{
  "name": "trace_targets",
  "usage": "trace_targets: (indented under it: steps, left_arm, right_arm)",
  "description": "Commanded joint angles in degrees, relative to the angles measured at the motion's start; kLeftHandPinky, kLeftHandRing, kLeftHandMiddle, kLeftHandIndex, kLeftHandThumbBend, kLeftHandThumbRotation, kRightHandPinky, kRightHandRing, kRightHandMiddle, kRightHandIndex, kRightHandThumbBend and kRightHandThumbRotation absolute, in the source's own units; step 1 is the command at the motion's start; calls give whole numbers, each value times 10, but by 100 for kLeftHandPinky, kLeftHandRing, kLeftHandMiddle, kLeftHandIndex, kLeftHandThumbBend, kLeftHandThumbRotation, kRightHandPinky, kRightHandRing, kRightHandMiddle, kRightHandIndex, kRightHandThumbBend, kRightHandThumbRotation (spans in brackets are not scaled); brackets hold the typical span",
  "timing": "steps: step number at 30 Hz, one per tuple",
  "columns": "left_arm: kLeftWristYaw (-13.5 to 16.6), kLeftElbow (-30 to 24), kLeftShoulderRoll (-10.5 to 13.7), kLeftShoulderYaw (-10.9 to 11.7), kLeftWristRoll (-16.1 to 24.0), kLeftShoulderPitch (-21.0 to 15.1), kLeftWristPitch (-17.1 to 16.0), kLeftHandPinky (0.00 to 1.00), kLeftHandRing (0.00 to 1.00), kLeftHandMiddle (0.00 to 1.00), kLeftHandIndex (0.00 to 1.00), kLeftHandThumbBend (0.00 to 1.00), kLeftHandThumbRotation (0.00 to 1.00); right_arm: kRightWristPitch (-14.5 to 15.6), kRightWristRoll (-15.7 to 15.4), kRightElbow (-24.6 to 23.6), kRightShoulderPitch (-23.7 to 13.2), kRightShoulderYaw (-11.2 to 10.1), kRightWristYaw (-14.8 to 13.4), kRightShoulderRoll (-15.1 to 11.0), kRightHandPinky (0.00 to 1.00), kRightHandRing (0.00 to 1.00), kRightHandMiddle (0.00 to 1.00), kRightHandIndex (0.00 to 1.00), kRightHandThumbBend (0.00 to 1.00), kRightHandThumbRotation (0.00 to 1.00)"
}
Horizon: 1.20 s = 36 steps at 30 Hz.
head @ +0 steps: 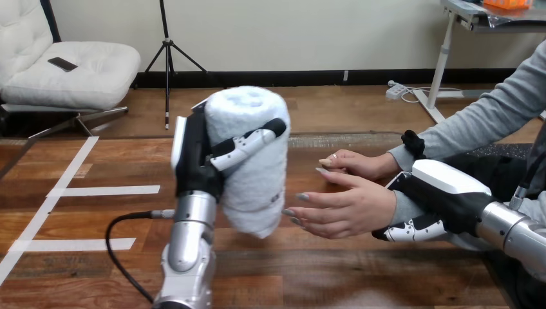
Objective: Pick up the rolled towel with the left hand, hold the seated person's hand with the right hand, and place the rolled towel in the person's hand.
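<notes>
Clutching the rolled towel (257,193) (upright), left hand (193,161) faces person's hand (351,206); right hand (444,193) clasps its wrist (402,207).

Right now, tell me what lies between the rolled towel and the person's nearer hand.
Nothing: in the head view, the rolled towel and the person's nearer hand almost meet.
</notes>
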Motion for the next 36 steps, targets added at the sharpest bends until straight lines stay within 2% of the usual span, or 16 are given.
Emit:
trace_targets:
  steps: [1,18,27,36]
  left_arm:
    - [0,-2,-15,9,-10,-62,-18,29,32,38,40,64,0]
    - [-11,4,-46,6,-17,-67,-12,29,32,38,40,64,0]
    - [-13,6,-52,5,-14,-67,-10,29,33,38,40,66,0]
    - [-12,8,-53,2,-10,-67,-9,29,32,38,40,66,0]
  right_arm:
    - [-13,19,-29,-35,-13,-5,20,19,20,25,30,53,37]
    - [-1,15,-30,-41,-10,-3,33,18,19,24,26,54,41]
    - [13,8,-42,-43,-6,-6,35,18,20,25,26,55,44]
    - [22,15,-46,-46,-8,4,43,20,21,25,26,56,48]
